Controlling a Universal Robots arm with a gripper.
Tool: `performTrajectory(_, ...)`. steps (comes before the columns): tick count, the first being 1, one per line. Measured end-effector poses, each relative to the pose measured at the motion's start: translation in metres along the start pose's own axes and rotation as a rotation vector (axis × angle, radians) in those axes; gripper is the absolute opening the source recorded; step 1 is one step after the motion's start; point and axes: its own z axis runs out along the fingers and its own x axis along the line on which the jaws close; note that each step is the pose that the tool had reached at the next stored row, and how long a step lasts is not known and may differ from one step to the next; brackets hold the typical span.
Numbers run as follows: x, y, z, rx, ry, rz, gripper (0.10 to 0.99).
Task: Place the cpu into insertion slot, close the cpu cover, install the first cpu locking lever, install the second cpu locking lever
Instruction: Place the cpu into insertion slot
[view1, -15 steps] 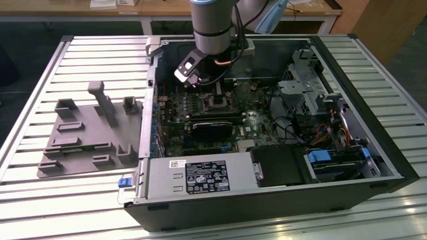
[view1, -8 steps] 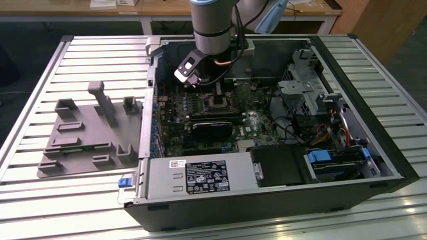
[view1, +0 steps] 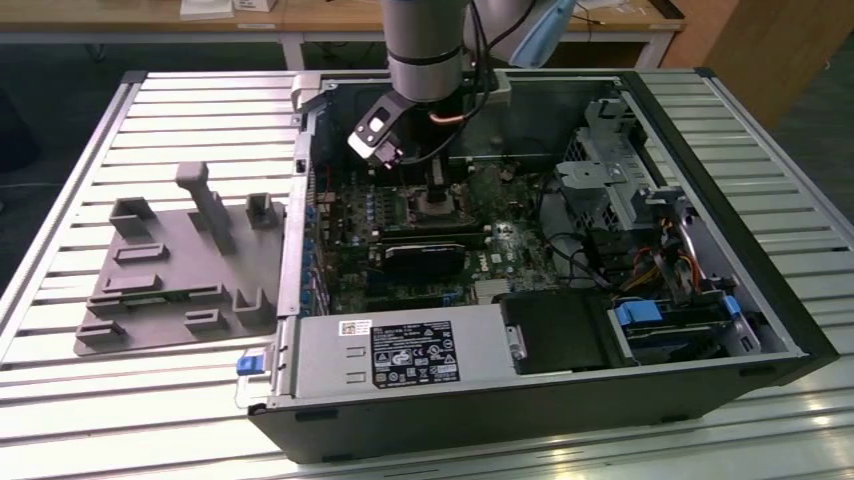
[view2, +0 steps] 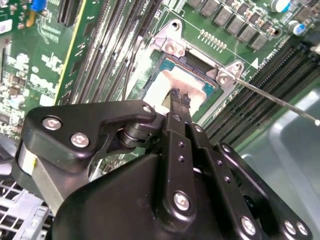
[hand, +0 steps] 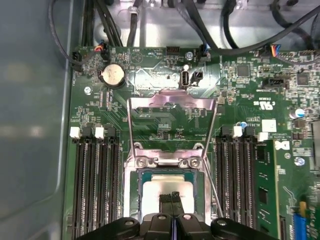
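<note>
The cpu lies flat in the insertion slot on the green board, its silver top showing in both wrist views. My gripper stands right over the chip's middle, shut, its two black tips together at the chip's top with nothing between them. The cpu cover is swung open, its windowed metal frame standing back from the socket. A thin locking lever sticks out loose from the socket's corner. In the exterior view the gripper reaches down into the open computer case.
Black memory slots flank the socket on both sides. A black card sits just in front of the socket, and a power supply lies at the case's front. A grey fixture rests on the table at the exterior view's left.
</note>
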Motion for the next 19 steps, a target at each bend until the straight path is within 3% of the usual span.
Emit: performTrajectory(19, -0.0004, 0.0054, -0.0432, -0.001, 0.0000, 0.000, 0.102)
